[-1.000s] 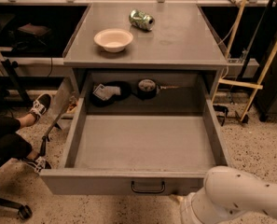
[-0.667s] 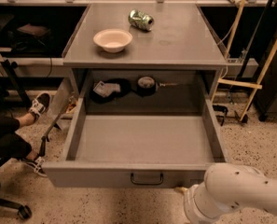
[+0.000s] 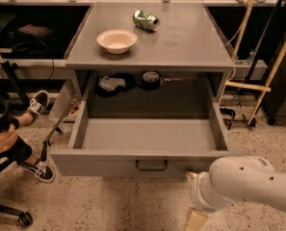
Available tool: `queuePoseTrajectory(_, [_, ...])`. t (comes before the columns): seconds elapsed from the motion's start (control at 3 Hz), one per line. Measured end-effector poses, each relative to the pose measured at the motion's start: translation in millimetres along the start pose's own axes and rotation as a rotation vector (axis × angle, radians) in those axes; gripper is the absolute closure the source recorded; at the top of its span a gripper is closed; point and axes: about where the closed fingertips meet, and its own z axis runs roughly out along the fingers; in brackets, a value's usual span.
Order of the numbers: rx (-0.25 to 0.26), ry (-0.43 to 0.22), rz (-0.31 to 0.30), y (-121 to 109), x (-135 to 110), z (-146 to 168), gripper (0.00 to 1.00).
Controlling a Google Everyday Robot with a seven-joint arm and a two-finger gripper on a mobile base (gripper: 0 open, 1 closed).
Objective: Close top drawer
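The top drawer is a wide grey metal tray pulled far out of the grey cabinet, and its inside is empty except for dark objects at the back. Its flat front panel carries a small black loop handle. My white arm comes in from the lower right. My gripper is low in the view, just below and in front of the right end of the front panel. A pale tip of it touches or nearly touches the panel's lower edge.
A beige bowl and a crushed green can lie on the cabinet top. Dark objects sit in the back of the drawer. A person's shoes and hand are at left. Wooden frames stand at right.
The drawer front has moved a little back toward the cabinet. My arm has risen and come forward against its right end.
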Motion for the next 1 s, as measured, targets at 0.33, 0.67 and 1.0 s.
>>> queuePoseTrajectory(0.33, [0.027, 0.013, 0.048, -15, -2, -2, 0.00])
queuePoseTrajectory(0.67, [0.184, 0.079, 0.081, -131, -32, -33, 0.00])
queuePoseTrajectory(1.0, [0.184, 0.079, 0.081, -131, -32, -33, 0.00])
